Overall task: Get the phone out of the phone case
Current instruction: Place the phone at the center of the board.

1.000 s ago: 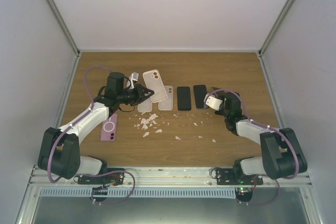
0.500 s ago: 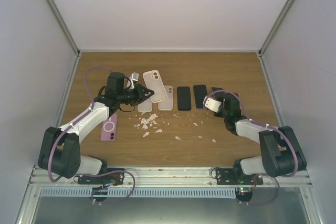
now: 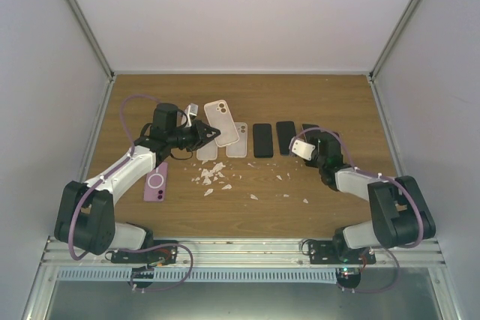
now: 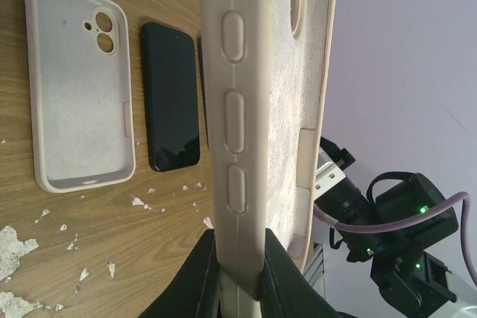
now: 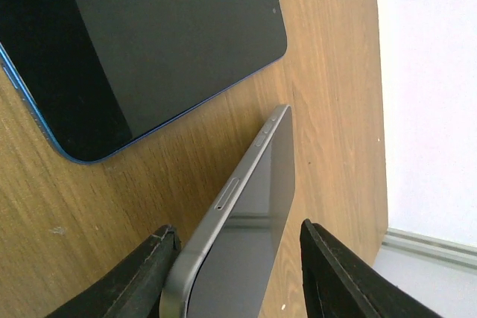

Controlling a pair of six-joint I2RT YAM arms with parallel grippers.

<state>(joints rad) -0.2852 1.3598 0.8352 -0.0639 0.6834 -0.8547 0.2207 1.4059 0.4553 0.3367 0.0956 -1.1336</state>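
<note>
— What does the left gripper (image 4: 238, 277) hold?
— It's clenched on the bottom edge of a cream silicone phone case (image 4: 261, 109), held up on edge above the brown wooden table (image 4: 89, 229), hollow and with no phone in it.
— And the right gripper (image 5: 235, 262)?
— Opening, its fingers (image 5: 145, 273) are parted around a slim grey-edged dark-screened phone (image 5: 257, 199), low beside a flat black blue-rimmed phone (image 5: 149, 35).

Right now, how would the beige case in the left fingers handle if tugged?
The beige case looks like thin, empty silicone: probably light and bendy. Its matte, dusty surface likely grips the left fingers rather than slipping.
</note>
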